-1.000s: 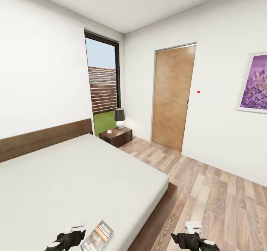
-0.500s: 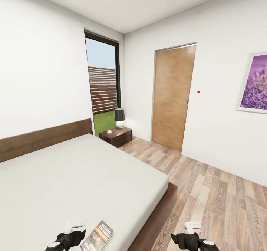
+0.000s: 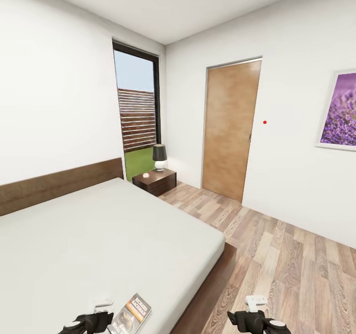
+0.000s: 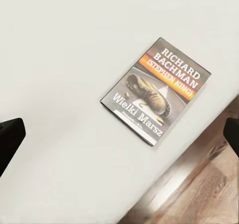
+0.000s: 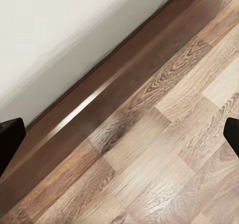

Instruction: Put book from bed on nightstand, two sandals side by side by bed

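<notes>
Head view, nearest edge: left gripper [image 3: 94, 319] low over the bed [image 3: 99, 235], just beside the book [image 3: 129, 314], not touching it. Right gripper [image 3: 253, 316] over the wood floor [image 3: 296, 265], off the bed's foot-end corner. Left wrist view: dark fingertips [image 4: 10, 142] at the opposite borders of the picture, spread wide, holding nothing; light mattress and the book between them. Right wrist view: fingertips [image 5: 10, 139] likewise far apart, nothing held; below them the dark brown bed frame [image 5: 94, 109] and floor planks.

Book: flat on the mattress near the bed's near corner, close to the edge, cover up. Dark cover, orange band, white lettering "RICHARD BACHMAN (STEPHEN KING)", dark picture of what looks like a shoe, title "Wielki Marsz". Lying roughly parallel to the mattress edge.

Further back: plain grey-white mattress, dark brown headboard [image 3: 59, 186] against the left wall. Beyond the bed's far corner, the nightstand [image 3: 155, 180], dark brown, carrying a lamp [image 3: 159, 157] with black shade and white base, plus a small pale item too small to identify. Behind it a tall window [image 3: 136, 119]; on the adjoining wall a wooden door [image 3: 230, 129], and a purple picture [image 3: 341, 111].
</notes>
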Controlling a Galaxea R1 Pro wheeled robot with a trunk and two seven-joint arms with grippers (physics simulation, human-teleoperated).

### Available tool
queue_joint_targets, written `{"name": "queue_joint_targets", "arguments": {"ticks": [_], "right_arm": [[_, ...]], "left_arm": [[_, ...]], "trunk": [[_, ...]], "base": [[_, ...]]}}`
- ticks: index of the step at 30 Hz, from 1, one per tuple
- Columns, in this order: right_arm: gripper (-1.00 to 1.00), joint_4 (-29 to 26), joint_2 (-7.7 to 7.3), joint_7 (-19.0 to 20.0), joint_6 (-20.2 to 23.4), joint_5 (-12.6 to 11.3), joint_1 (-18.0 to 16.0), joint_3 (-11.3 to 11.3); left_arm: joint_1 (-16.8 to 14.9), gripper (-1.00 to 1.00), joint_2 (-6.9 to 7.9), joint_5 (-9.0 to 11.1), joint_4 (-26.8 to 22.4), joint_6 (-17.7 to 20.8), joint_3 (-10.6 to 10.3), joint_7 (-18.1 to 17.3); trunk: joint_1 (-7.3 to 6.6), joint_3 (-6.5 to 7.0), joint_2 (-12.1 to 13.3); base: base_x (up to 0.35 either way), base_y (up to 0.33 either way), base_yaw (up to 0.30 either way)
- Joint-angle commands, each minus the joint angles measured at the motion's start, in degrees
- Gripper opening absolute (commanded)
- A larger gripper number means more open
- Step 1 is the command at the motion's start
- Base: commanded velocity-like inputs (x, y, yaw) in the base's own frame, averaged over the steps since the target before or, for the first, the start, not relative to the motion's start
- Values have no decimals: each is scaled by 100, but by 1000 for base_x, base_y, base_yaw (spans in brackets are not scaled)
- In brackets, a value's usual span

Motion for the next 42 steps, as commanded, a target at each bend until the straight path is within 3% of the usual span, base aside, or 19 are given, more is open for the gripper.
{"name": "queue_joint_targets", "arguments": {"ticks": [1,4,8,15,28,32,42], "right_arm": [[100,-8,5,39,18,41,-2,-47],[100,-6,6,37,18,43,-3,-45],[100,-10,7,34,18,45,-3,-47],[100,-8,4,33,18,46,-2,-49],[100,-12,-6,32,18,51,-3,-51],[100,-12,-8,32,12,53,-3,-49],[100,-12,-3,32,10,57,-4,-37]], "left_arm": [[-15,100,9,63,-12,182,-44,-24],[-65,100,21,68,-34,549,-46,-97],[-355,100,43,62,-51,1071,-47,-468],[-894,100,56,53,-45,1392,-49,-912],[-1267,100,69,62,-251,1312,-47,-1084],[-1311,100,87,56,-297,1232,-50,-1279],[-1336,100,348,59,-331,1124,-48,-1790]], "trunk": [[2,-3,-4],[2,-3,-4],[2,-3,-4],[2,-3,-4],[2,-3,-4],[2,-3,-4],[2,-3,-4]], "base": [[0,0,0],[0,0,0],[0,0,0],[0,0,0],[0,0,0],[0,0,0],[0,0,0]]}}
